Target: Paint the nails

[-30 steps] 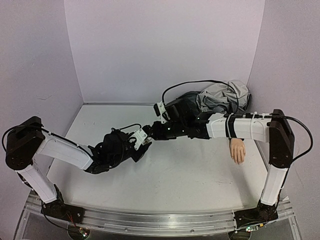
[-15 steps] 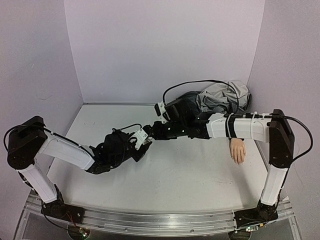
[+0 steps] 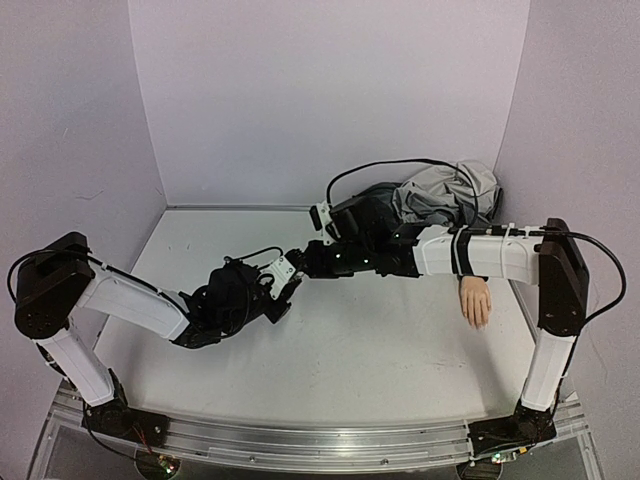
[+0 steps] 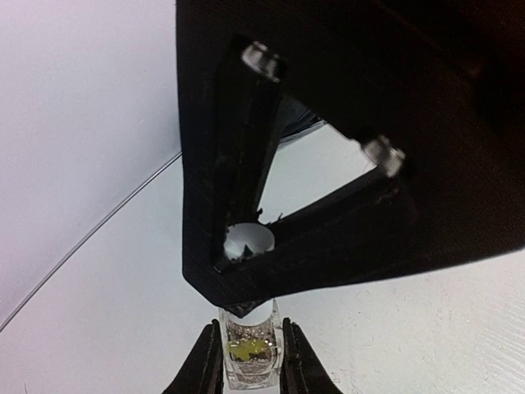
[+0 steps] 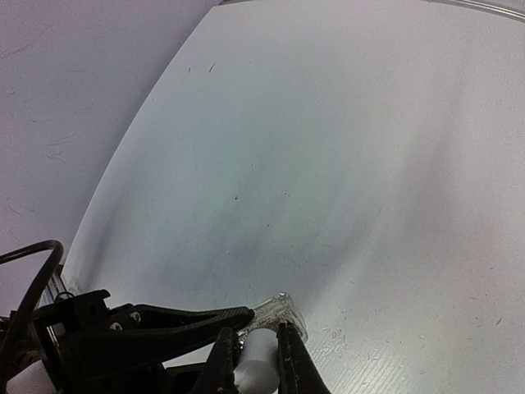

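Clamping the bottle (image 4: 249, 365) from both sides, the left gripper (image 4: 251, 336) has its two fingers pressed flat against the clear glass walls, with no gap visible between pad and glass. A yellowish mass shows inside the bottle at finger level. The bottle is held up off the table (image 3: 350, 350).

The right gripper (image 5: 256, 345) is closed on the white cap (image 5: 257, 369) of the same bottle. One finger lies on each side of the cap, touching it. In the left wrist view, this gripper appears as a black frame directly above the bottle, and the round white top of the cap shows through its opening.

Both grippers meet left of the table centre. The left arm reaches in from the near left corner. The right arm extends across from the near right corner, with its white forearm running level above the surface.

The mannequin hand (image 3: 475, 300) lies palm down near the right edge of the table, well apart from both grippers, fingers pointing toward the near edge. The nails (image 3: 478, 322) sit at the fingertips and are too small to make out individually. The right forearm crosses over the wrist. The grey jacket (image 3: 440, 195) is bunched in the far right corner.
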Robot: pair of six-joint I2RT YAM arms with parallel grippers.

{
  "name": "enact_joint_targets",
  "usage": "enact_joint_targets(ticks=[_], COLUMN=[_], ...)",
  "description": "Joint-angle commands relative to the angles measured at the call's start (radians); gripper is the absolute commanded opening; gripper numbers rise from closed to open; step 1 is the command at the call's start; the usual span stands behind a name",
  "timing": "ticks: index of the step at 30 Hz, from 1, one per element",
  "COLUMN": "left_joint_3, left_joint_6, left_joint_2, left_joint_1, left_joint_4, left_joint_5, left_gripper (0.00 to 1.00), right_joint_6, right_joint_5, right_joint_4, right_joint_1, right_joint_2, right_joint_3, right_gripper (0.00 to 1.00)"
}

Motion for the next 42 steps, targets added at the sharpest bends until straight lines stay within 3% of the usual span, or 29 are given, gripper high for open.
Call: enact_joint_targets(ticks=[1,3,7,9,14,17,19,24,25,27,30,42], left_joint_3=[-0.008,-0.038,-0.093,-0.112,-0.081,-0.041,-0.037,-0.055,-0.056,-0.053,-0.05,-0.095], left_joint_6=[-0.019,-0.031,-0.104,-0.177,-0.407,-0.496,-0.514,-0.507,-0.509,-0.522,-0.537,-0.517], left_joint_2=[-0.054,-0.09,-0.193,-0.248,-0.288,-0.269,-0.274,-0.299,-0.3,-0.293,-0.273,-0.266], left_joint_1=[-0.002,0.0,0.047,0.1,0.227,0.245,0.245,0.247,0.247,0.249,0.25,0.266], left_joint_4=[0.005,0.005,-0.005,-0.012,-0.015,-0.014,-0.014,-0.017,-0.016,-0.019,-0.02,-0.019], left_joint_5=[0.088,0.155,0.443,0.646,1.203,1.375,1.383,1.237,1.208,1.164,1.156,1.144], left_gripper=[0.07,0.0,0.0,0.0,0.0,0.0,0.0,0.0,0.07,0.36,0.53,0.61], right_joint_6=[-0.04,-0.089,-0.25,-0.375,-0.724,-0.765,-0.754,-0.647,-0.616,-0.551,-0.508,-0.481], right_joint_5=[-0.08,-0.107,-0.213,-0.342,-0.83,-0.843,-0.812,-0.697,-0.666,-0.609,-0.569,-0.493], right_joint_4=[0.096,0.119,0.139,0.143,0.109,0.064,0.049,0.05,0.056,0.088,0.135,0.156], right_joint_1=[0.025,0.022,0.013,0.011,0.012,0.012,0.012,0.012,0.013,0.013,0.013,0.013], right_joint_2=[-0.046,-0.061,-0.082,-0.093,-0.122,-0.126,-0.125,-0.125,-0.126,-0.135,-0.158,-0.179], right_joint_3=[0.021,0.008,-0.016,-0.03,-0.076,-0.053,-0.04,-0.021,-0.019,-0.026,-0.054,-0.064], right_gripper=[0.0,0.0,0.0,0.0,0.0,0.0,0.0,0.0,0.0,0.0,0.0,0.0])
